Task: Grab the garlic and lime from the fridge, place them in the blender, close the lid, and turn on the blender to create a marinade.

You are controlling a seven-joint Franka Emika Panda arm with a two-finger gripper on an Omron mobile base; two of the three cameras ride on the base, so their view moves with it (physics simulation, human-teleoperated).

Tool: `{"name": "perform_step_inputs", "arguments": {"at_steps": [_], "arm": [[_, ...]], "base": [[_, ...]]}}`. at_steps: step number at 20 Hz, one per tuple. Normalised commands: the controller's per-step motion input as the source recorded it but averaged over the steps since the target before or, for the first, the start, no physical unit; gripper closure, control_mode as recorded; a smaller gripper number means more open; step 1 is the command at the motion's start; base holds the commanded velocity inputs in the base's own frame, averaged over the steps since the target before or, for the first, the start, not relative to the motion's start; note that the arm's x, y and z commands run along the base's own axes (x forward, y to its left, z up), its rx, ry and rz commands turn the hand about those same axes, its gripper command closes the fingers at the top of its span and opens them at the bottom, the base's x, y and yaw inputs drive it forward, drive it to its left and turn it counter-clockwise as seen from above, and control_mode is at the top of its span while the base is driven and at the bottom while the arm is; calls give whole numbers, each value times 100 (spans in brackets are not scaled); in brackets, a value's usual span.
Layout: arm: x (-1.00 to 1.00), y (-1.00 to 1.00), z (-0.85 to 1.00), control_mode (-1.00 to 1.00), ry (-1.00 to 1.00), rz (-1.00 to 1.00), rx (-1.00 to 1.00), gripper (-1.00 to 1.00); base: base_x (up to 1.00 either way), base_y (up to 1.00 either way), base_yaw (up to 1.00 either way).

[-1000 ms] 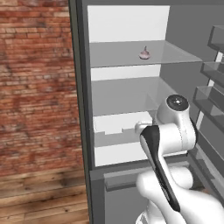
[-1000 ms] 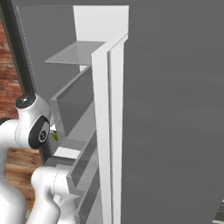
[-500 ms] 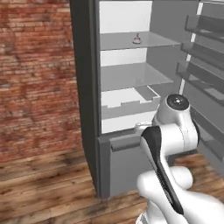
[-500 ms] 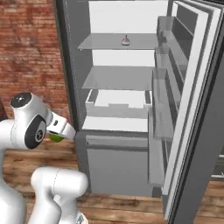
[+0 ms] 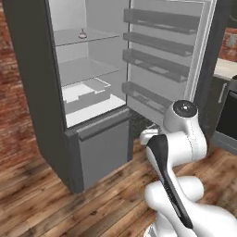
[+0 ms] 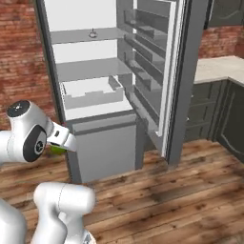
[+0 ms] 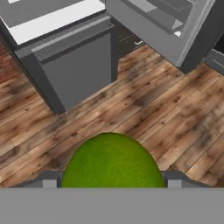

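Note:
My gripper (image 7: pixel 112 180) is shut on the lime (image 7: pixel 113 162), a round green fruit that bulges up between the two finger tips (image 7: pixel 49 180). From the right base view the gripper (image 6: pixel 61 144) hangs low by the fridge's bottom drawer, with the lime (image 6: pixel 57 150) showing green under it. The fridge (image 5: pixel 32 92) stands open, tall and dark grey with a pale inside. The garlic (image 5: pixel 82 33) sits on its upper shelf, and it is also on that shelf as the right base view sees the garlic (image 6: pixel 92 33). The blender and the lid are out of view.
The fridge door (image 6: pixel 164 71) is swung wide to the right, its racks facing inward. A pale drawer tray (image 5: pixel 85 90) sits below the middle shelf. Dark cupboards under a light counter (image 6: pixel 217 69) stand at the right. Wooden floor (image 7: pixel 144 100) lies below the hand.
The whole picture has shifted: the base has backed away from the fridge and turned right, so the fridge looks smaller and the counter has come into sight. The lime stays in the gripper.

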Motion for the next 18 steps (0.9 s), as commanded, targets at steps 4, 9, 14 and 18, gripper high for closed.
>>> {"name": "perform_step_inputs", "arguments": {"at_steps": [4,9,14,18], "arm": [[0,0,0,100,0,0,0,100],[0,0,0,100,0,0,0,100],[0,0,0,100,0,0,0,100],[0,0,0,100,0,0,0,100]], "base": [[-79,12,-80],[-53,0,-83],[-22,-18,-77],[-1,-31,-70]]}}
